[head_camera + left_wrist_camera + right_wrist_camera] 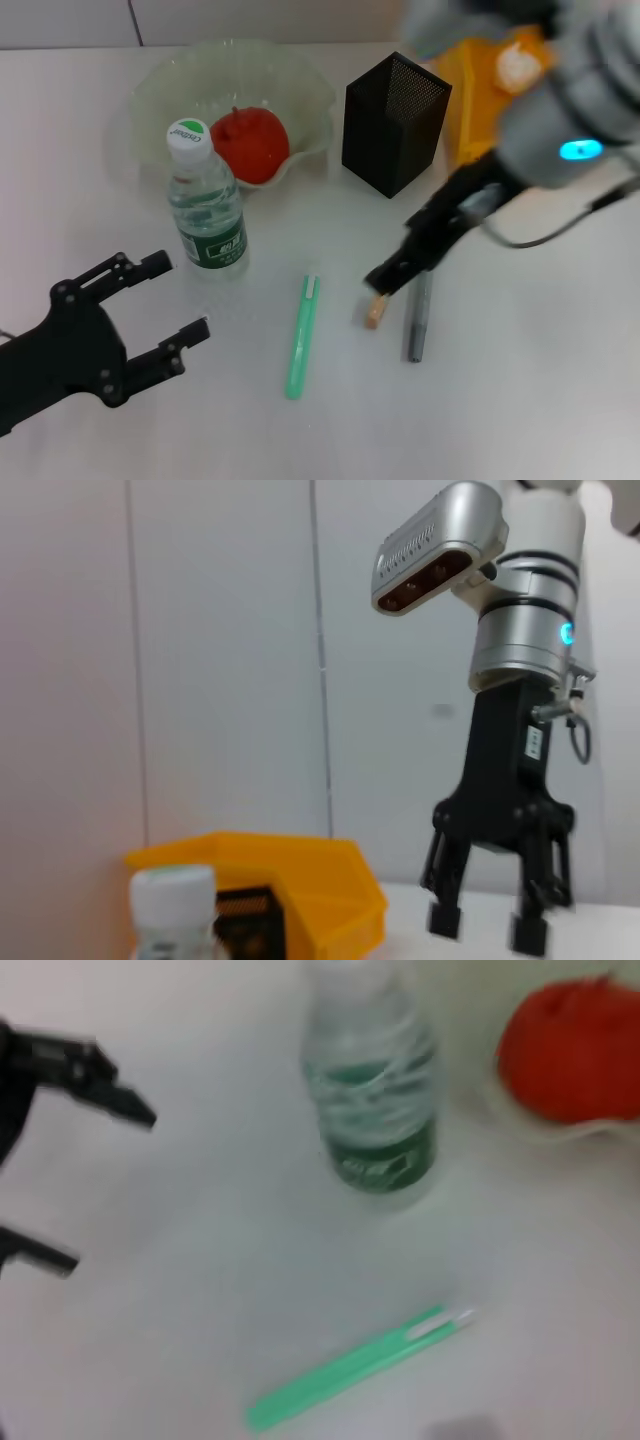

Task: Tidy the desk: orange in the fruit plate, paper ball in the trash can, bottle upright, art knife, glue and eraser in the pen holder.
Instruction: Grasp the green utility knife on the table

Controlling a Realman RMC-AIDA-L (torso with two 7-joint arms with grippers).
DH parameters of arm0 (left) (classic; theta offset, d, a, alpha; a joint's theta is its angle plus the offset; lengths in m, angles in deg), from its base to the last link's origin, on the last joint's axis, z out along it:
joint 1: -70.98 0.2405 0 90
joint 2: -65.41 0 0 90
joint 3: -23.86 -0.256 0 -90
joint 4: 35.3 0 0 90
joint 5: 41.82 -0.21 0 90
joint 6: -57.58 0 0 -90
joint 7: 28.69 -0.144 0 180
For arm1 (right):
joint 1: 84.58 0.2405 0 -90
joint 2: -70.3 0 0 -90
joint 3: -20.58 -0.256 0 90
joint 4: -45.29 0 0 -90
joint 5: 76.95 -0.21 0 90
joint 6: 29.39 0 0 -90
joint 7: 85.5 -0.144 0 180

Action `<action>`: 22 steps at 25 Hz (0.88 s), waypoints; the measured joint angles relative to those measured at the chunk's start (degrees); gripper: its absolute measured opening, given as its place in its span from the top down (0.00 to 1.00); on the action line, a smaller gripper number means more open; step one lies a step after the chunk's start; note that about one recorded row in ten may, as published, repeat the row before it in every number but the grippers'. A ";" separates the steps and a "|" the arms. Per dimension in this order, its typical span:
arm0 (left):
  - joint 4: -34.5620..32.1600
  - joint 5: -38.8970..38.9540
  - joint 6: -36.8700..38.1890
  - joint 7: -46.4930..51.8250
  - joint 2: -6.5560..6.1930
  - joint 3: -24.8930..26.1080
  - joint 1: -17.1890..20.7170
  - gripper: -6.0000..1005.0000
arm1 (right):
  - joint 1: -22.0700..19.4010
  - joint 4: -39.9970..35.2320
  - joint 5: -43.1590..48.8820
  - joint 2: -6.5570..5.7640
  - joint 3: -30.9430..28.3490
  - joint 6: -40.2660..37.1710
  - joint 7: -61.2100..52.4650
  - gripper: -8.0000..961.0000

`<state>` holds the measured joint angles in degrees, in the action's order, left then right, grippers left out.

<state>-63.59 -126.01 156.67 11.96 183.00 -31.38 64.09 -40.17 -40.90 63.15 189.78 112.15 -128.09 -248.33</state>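
The right gripper point(385, 283), fingers spread, is moving well above the table near the eraser point(373, 315), while the left gripper point(165, 305) is idling open at the bottle's point(207, 208) seven o'clock.

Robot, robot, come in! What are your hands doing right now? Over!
Right tool open, well above the table near the eraser, not gripping. Left tool open, idle near the upright bottle. Orange in fruit plate. Nothing blocking.

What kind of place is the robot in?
Probably a desk in an office or lab: a plain white table with a black mesh pen holder, a yellow trash can and a bare panelled wall behind.
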 joint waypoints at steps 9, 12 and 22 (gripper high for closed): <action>0.58 -0.54 -0.26 -0.84 0.01 1.74 1.09 0.25 | 12.26 19.46 -0.74 0.39 14.42 12.38 -6.46 0.13; 0.63 -0.54 -0.57 -0.86 0.20 1.71 1.10 0.25 | 13.10 21.61 -1.20 0.40 15.08 14.44 -6.47 0.13; 0.81 -0.54 -1.32 -0.81 0.35 1.59 1.15 0.25 | 15.54 29.92 -5.14 0.40 16.75 24.11 -6.56 0.13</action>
<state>-62.78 -126.55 155.35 11.15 183.34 -29.79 65.24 -24.63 -10.98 58.01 190.18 128.90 -103.99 -254.89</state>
